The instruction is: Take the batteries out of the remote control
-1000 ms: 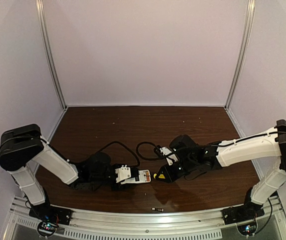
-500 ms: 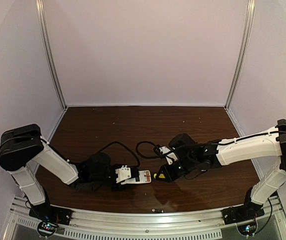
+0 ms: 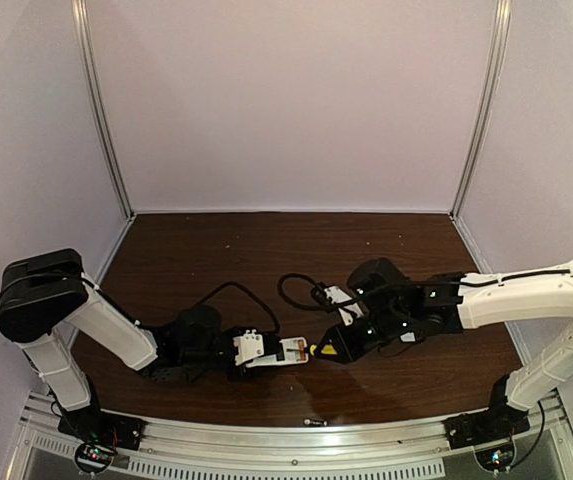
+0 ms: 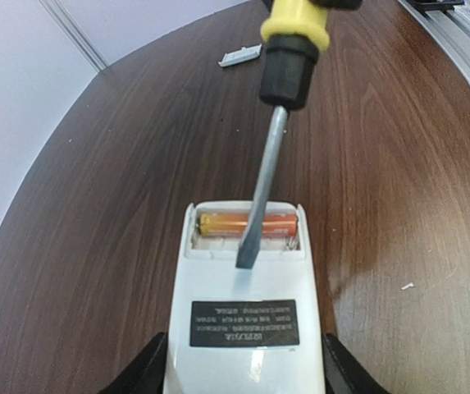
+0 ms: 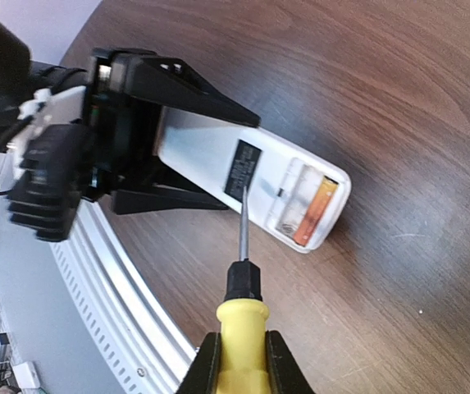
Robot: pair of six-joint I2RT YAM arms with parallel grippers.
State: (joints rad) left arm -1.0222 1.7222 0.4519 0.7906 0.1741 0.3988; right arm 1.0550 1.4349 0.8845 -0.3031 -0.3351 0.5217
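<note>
The right gripper (image 5: 241, 365), clamped on the yellow-handled steel screwdriver (image 4: 267, 172), has brought its tip in over the flat white plastic remote control (image 4: 247, 304). The left gripper (image 4: 247, 373) pinches the remote near the front of the dark wooden worktop (image 4: 399, 164). One orange cylindrical battery (image 4: 247, 224) lies in the open bay, likely ready for prying.

White remote control (image 4: 247, 289), compartment open, holds one orange battery (image 4: 218, 224).

The right gripper (image 5: 241, 363) clamps the yellow screwdriver (image 5: 239, 316) by its handle. The blade tip sits near the dark label of the remote control (image 5: 280, 176), beside the open compartment. One orange battery (image 5: 315, 212) lies inside. The left gripper (image 5: 218, 156) holds the remote's far end above the table (image 5: 399, 98).
</note>
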